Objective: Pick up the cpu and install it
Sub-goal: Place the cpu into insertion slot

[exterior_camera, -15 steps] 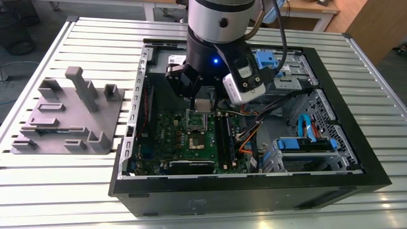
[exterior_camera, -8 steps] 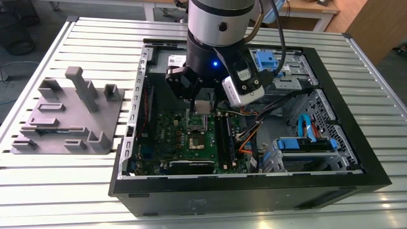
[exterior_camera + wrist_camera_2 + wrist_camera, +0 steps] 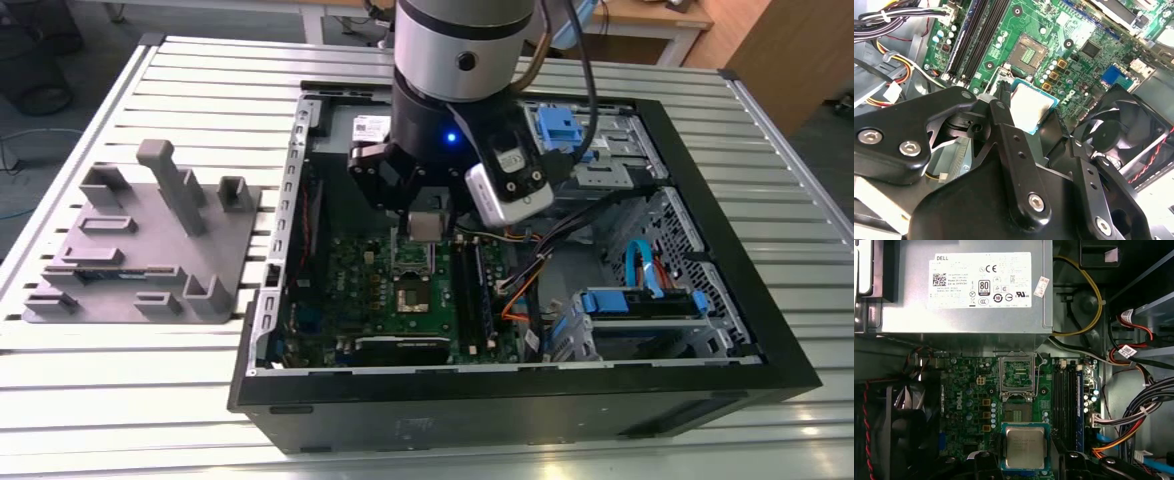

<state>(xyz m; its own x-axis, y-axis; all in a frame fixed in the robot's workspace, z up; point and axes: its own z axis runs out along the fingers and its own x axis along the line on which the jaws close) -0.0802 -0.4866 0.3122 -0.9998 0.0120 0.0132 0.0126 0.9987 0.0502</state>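
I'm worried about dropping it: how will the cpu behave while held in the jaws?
The cpu looks thin, flat and stiff, so it probably won't flex and is likely light. Its shiny metal top suggests smooth surfaces that might slip in the jaws. Being flat, it shouldn't roll.

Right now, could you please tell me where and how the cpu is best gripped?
Take the cpu by two opposite thin side edges, coming straight down from above. It is a flat square lying level over the motherboard, silver top up, so only its rim offers purchase. The claw appears to pinch it that way.
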